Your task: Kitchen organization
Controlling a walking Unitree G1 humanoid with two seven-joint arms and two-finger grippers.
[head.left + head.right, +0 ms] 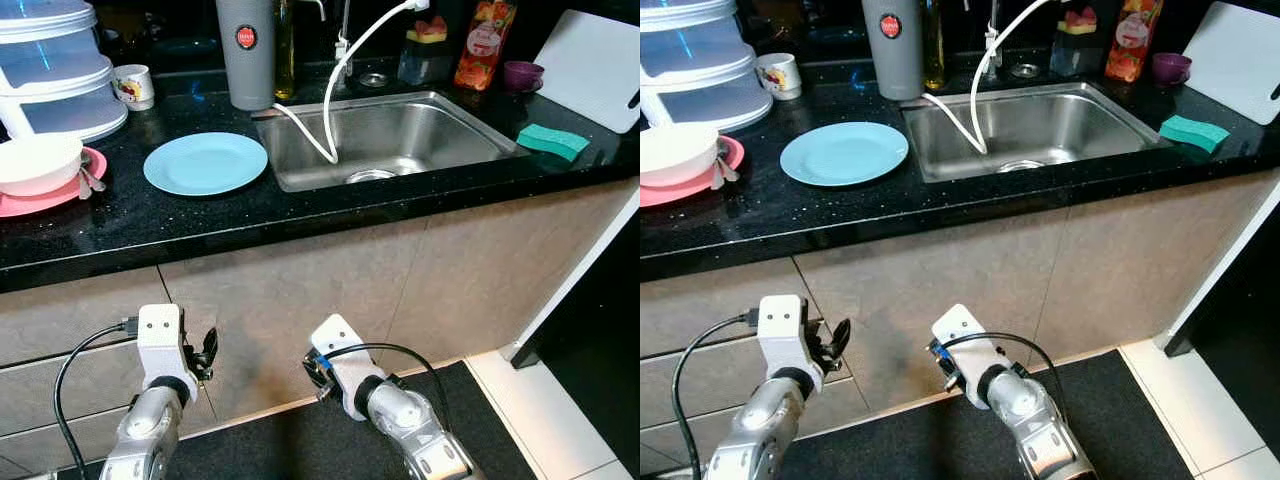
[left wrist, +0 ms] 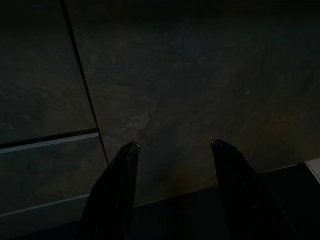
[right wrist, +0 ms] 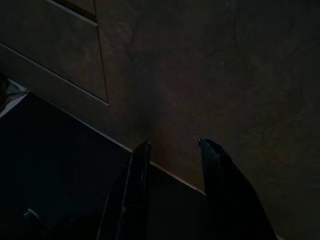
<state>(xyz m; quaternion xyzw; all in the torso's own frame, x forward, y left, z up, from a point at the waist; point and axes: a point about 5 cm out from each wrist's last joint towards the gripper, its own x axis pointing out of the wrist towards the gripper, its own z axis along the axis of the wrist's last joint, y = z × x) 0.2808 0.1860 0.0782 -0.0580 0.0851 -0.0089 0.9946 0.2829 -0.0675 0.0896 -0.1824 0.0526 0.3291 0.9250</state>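
A light blue plate [image 1: 205,162] lies on the black counter [image 1: 150,225] left of the steel sink [image 1: 380,140]. A white bowl [image 1: 38,160] sits on a pink plate [image 1: 50,195] at the far left, with spoons beside it. Both arms hang low in front of the cabinet fronts, well below the counter. My left gripper [image 2: 172,147] is open, its fingers [image 2: 122,165] apart with nothing between them, facing the cabinet panel. My right gripper [image 3: 172,145] is open too and empty, pointing at the base of the cabinet.
A grey canister [image 1: 246,50], a mug [image 1: 133,86], stacked clear containers [image 1: 55,70], a juice carton [image 1: 484,42], a purple cup [image 1: 522,75], a green sponge [image 1: 553,140] and a white cutting board [image 1: 595,65] stand along the counter. A white hose [image 1: 330,110] hangs into the sink. A dark mat [image 1: 300,440] covers the floor.
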